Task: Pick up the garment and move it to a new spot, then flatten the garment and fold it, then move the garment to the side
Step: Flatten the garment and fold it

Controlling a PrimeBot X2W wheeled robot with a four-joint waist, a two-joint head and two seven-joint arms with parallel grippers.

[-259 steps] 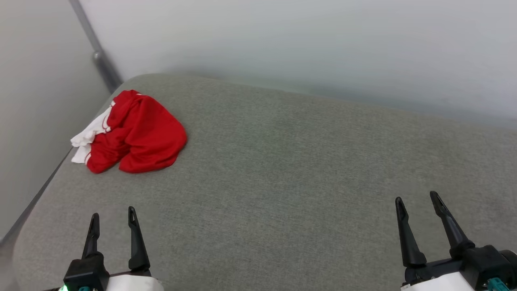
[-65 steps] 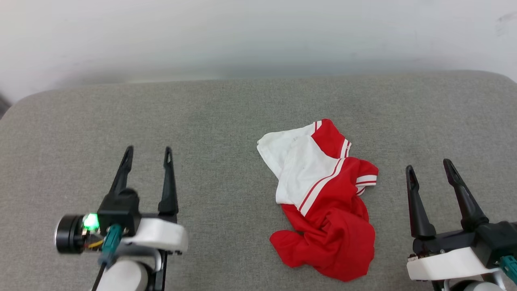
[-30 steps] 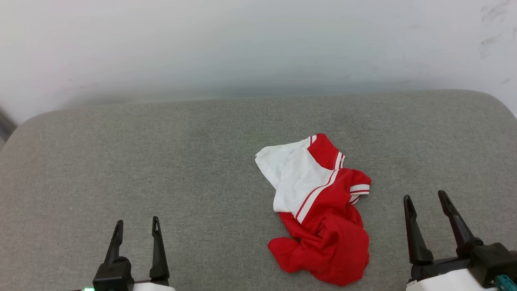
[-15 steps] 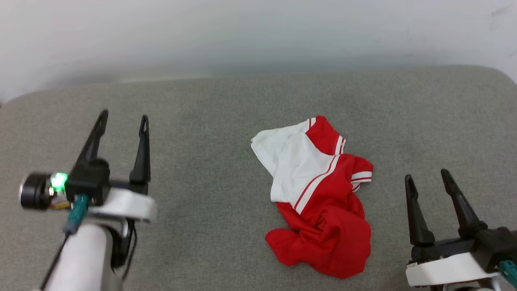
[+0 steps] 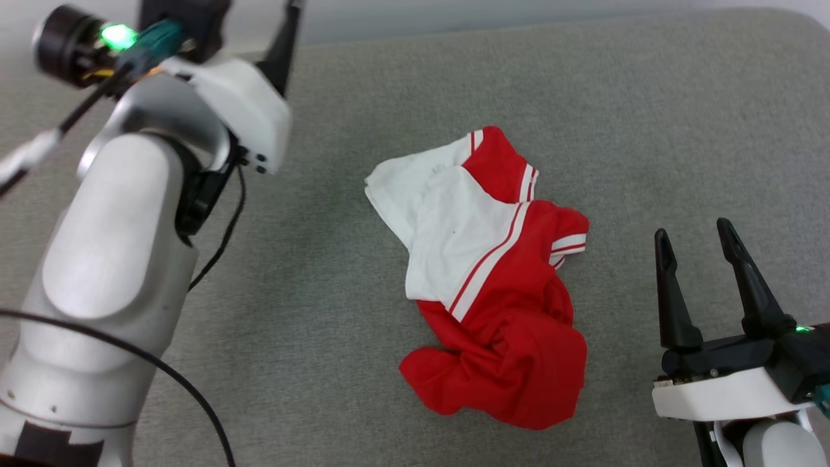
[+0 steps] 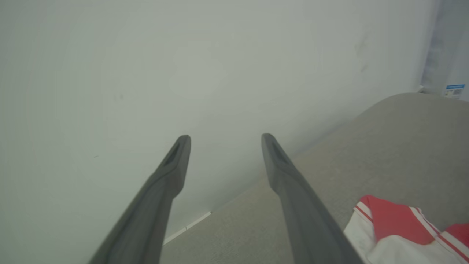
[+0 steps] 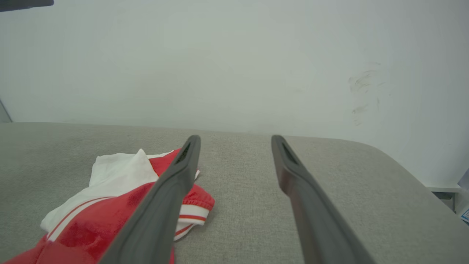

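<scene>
The left arm [image 5: 110, 259] rises large along the left side of the head view. Its pale forearm slants up from the lower left corner to a wrist near the top edge, where a green light [image 5: 117, 34] glows beside a round dark housing. A black cable [image 5: 228, 239] loops down past the forearm. One dark finger [image 5: 285, 39] of this arm points up past the top edge. In the left wrist view the left end effector [image 6: 226, 137] has its two fingers spread wide with nothing between them. It is aimed mostly at the pale wall [image 6: 183, 73], with the grey upholstered surface [image 6: 403, 146] below and to the right. The right arm sits low at the lower right of the head view, its white wrist roughly level. The right end effector [image 5: 692, 230] points away from the robot over the surface, its fingers also spread wide and empty. The garment [image 5: 493, 285] lies crumpled on the surface between the two arms, nearer the right one and apart from both. White sleeve panels with red-and-white striped edging lie at its far end, and bunched red fabric at its near end. In the right wrist view it lies left of the fingers, partly behind the left-hand one. In the left wrist view its striped corner shows at the lower right.
</scene>
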